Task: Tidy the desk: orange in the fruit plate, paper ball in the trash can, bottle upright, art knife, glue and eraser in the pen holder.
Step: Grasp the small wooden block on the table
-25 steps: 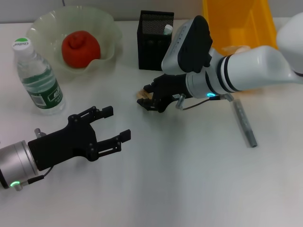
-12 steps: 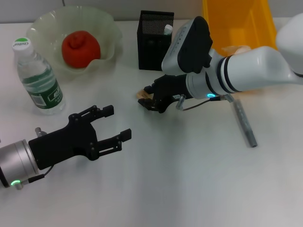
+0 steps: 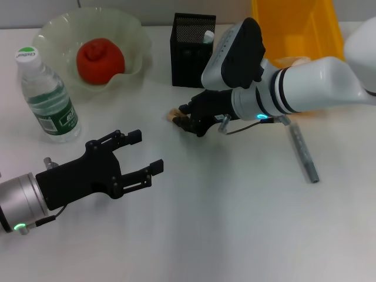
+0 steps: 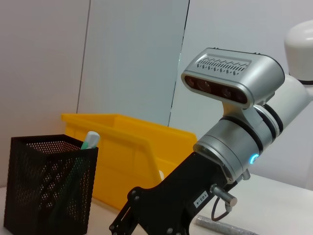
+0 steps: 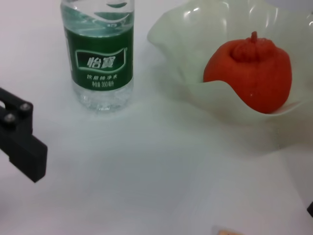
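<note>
At the centre of the head view, the tiny tan rectangular eraser (image 3: 174, 114) is between the closing fingers of the right gripper (image 3: 183, 119), just in front of the tall black mesh pen holder (image 3: 191, 50). The left gripper (image 3: 143, 154) is held with its fingers spread over the white tabletop (image 3: 235, 223) at lower left. The wrinkled red-orange orange (image 3: 100, 60) is seen in the pale green ruffled fruit plate (image 3: 135, 35) at upper left, beside the upright clear plastic bottle (image 3: 47, 98).

White right arm (image 3: 317, 82), black-ringed wrist; silver-cuffed left arm (image 3: 17, 202); black hands.

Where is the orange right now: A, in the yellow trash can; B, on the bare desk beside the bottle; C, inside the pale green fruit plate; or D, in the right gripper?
C: the orange sits inside the fruit plate, well behind the bottle.
</note>
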